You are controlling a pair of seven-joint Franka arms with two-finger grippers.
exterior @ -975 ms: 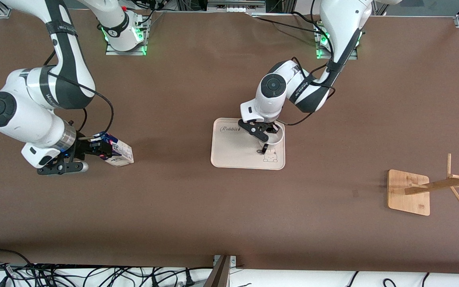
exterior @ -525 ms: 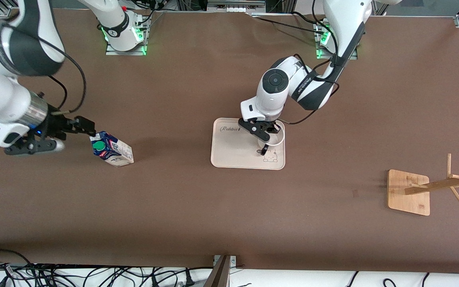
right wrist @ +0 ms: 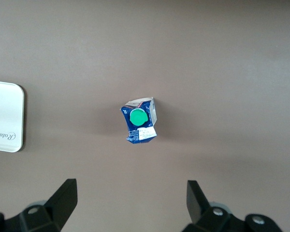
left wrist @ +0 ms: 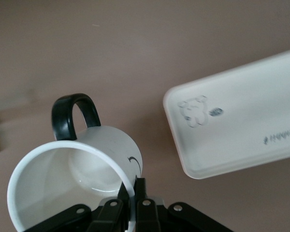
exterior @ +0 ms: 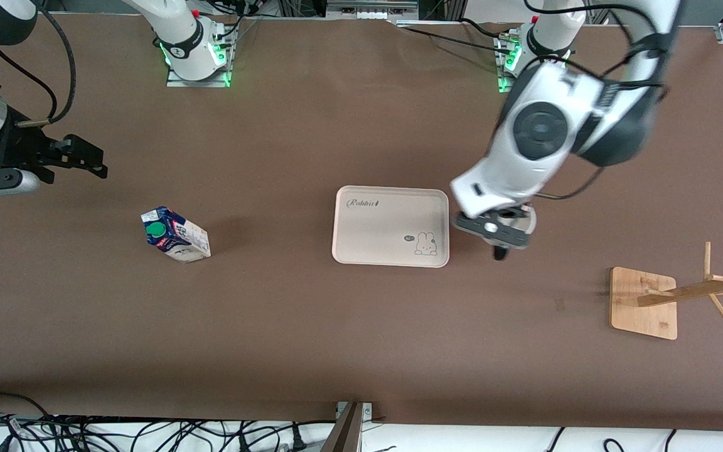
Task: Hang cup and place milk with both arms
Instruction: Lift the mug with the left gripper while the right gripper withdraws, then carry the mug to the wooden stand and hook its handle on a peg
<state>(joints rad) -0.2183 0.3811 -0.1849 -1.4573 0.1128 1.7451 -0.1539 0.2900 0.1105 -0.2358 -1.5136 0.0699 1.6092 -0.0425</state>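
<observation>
My left gripper (exterior: 504, 230) is shut on the rim of the white cup (left wrist: 75, 181) and holds it in the air over the bare table beside the tray, toward the left arm's end. The cup's black handle (left wrist: 73, 116) shows in the left wrist view; in the front view only its edge (exterior: 530, 220) and handle tip show under the wrist. The milk (exterior: 175, 235) stands upright on the table toward the right arm's end, green cap up; it also shows in the right wrist view (right wrist: 140, 121). My right gripper (exterior: 82, 160) is open and empty, raised above the table, apart from the milk.
A cream tray (exterior: 374, 223) with a rabbit drawing lies at the table's middle, nothing on it; it also shows in the left wrist view (left wrist: 241, 116). A wooden cup rack (exterior: 644, 302) with pegs stands toward the left arm's end, nearer the front camera.
My left gripper lifted the cup off the tray and carried it toward the rack. My right gripper rose away from the milk.
</observation>
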